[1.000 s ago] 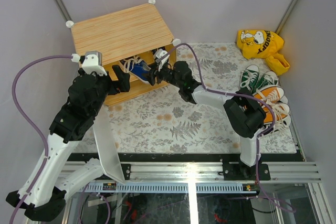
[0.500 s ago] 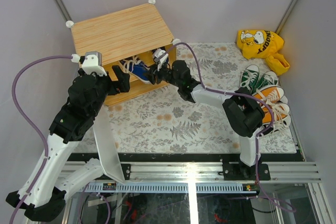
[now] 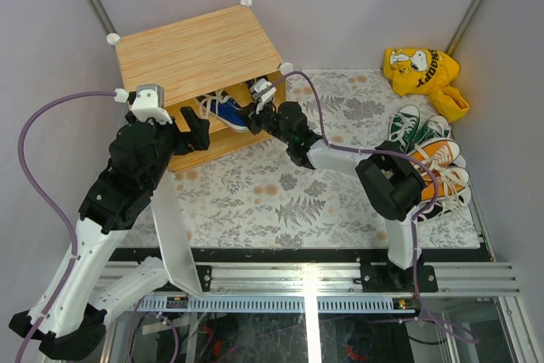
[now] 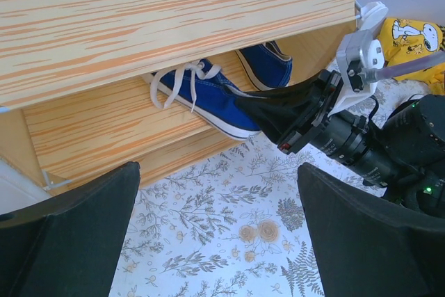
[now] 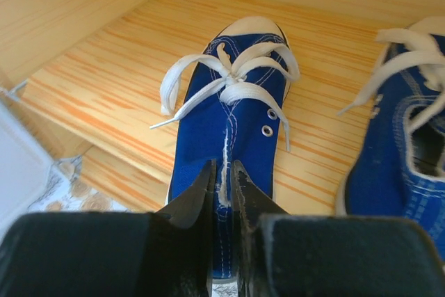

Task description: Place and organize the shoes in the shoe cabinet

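Your right claw (image 5: 224, 169) stretches far out, low and level, into the cabinet (image 3: 195, 44) and is clamped on the heel end of a blue shoe (image 5: 229, 109) lying on the shelf (image 5: 111, 81) just ahead, with a second blue shoe (image 5: 403, 137) just right of it, while your left claw (image 4: 217, 172) hangs spread wide nearby.

**Surface findings**

Cabinet (image 3: 200, 44): light wood-grain boards, smooth, low sheen. Blue shoe (image 5: 229, 116): matt woven canvas with white stitching, metal eyelets (image 5: 267, 130), flat cloth laces (image 5: 240, 74). Bench (image 3: 255, 201): cover printed with leaves, matt. Right claw (image 5: 224, 175): black matt plastic.
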